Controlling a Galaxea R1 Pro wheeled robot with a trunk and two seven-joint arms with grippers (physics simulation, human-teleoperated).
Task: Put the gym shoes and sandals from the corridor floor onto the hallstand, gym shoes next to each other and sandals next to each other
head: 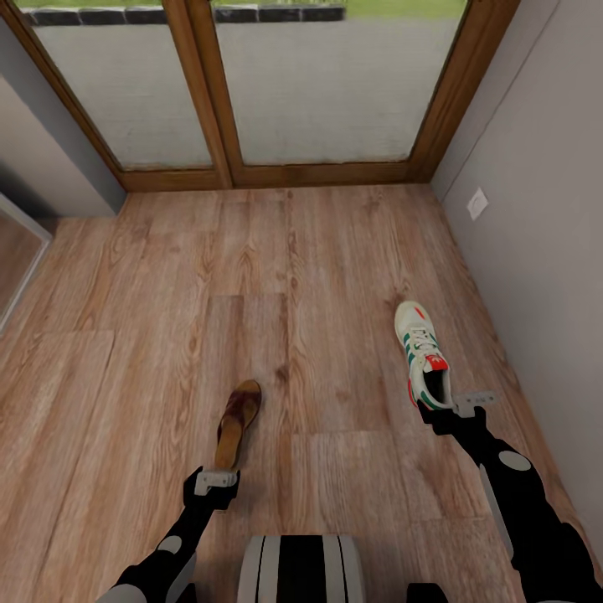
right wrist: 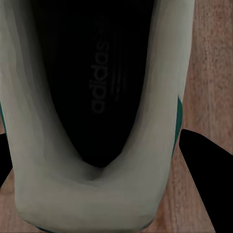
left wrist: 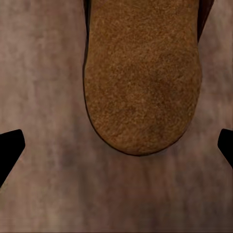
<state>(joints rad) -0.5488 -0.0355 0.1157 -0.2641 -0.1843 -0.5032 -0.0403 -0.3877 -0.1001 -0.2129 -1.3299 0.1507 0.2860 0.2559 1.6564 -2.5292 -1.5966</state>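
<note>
Item 1, nearest: left hand [head: 216,480], low over the corridor floor [head: 126,377], fingers spread wide apart and holding nothing. In the left wrist view its two dark fingertips [left wrist: 9,148] stand to either side of bare planks, with the heel end of the sandal [left wrist: 143,77] just beyond them.

Item 2: sandal [head: 238,421], brown, flat on the floor. It lies at 12 o'clock from the left hand, heel toward the hand, long axis running away from it, toe tipped slightly toward 1 o'clock.

Item 3: right hand [head: 469,404], holding the gym shoe [head: 423,356] by the heel. The right wrist view shows the shoe's collar and dark insole [right wrist: 92,87] between the fingertips.

Item 4: gym shoe, white with green stripes, upright on its sole, long axis toward 11 o'clock from the right hand.

Judgement: each arm is nearer its own item; the right already has its item grasped.

Farthest: glazed wooden doors [head: 209,92], grey wall [head: 536,167].
</note>
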